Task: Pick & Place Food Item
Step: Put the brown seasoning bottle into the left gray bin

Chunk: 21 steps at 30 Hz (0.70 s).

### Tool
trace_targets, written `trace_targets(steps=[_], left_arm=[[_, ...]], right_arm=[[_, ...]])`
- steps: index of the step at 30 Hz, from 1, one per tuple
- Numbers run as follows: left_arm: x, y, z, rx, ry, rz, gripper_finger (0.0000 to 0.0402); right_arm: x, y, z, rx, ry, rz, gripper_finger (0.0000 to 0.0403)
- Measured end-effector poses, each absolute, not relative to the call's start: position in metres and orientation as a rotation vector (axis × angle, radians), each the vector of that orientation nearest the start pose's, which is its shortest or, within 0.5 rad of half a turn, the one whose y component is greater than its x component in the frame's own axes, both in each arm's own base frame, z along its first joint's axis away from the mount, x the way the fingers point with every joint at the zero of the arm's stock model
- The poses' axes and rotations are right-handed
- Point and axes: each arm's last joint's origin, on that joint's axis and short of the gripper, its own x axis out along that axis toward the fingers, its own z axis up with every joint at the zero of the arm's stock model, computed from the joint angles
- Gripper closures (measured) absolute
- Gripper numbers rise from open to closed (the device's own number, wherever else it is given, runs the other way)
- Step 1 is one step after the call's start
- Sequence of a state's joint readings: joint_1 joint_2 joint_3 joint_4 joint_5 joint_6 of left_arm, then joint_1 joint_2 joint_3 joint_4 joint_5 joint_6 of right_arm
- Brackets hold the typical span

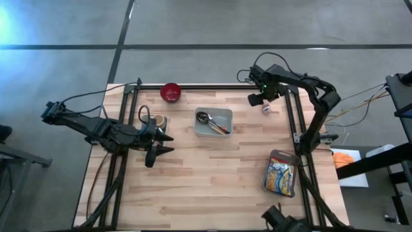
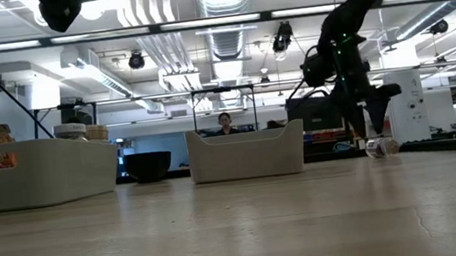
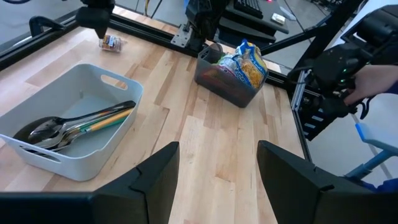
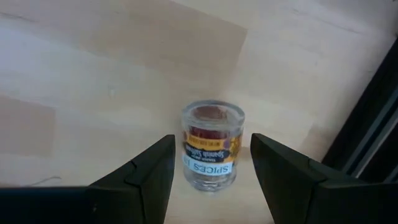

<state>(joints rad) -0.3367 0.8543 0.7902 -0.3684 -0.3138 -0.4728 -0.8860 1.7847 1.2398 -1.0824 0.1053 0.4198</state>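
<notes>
The small spice jar (image 4: 211,146) lies on its side on the wooden table (image 1: 212,174), near the far right corner and just beside the black frame rail (image 4: 367,134). My right gripper (image 4: 211,167) hangs above it with the fingers parted, one to each side of the glass, holding nothing yet. My left gripper (image 3: 217,171) waits open and empty at the table's left side, near the grey bin (image 1: 213,122) of utensils. The risk, as I judge it, is the jar's round shape: closing off-centre could make it roll or squirt out towards the rail, and the smooth glass may slip. The tabletop is pale butcher-block; a red bowl (image 1: 170,92) sits at the far edge and a bin of packaged snacks (image 1: 281,174) at the near right. Beyond is a bright open workroom with ceiling ducts, and a person sits far off.
</notes>
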Motion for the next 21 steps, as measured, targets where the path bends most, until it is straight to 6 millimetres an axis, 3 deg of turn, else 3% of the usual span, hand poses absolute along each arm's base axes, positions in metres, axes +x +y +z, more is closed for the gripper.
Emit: trace_targets(steps=[21], left_arm=[[0.174, -0.051, 0.307, -0.328, 0.406, 0.075, 0.0181]], right_arm=[[0.187, -0.232, 0.159, 1.0, 1.401, -1.06, 0.0196]])
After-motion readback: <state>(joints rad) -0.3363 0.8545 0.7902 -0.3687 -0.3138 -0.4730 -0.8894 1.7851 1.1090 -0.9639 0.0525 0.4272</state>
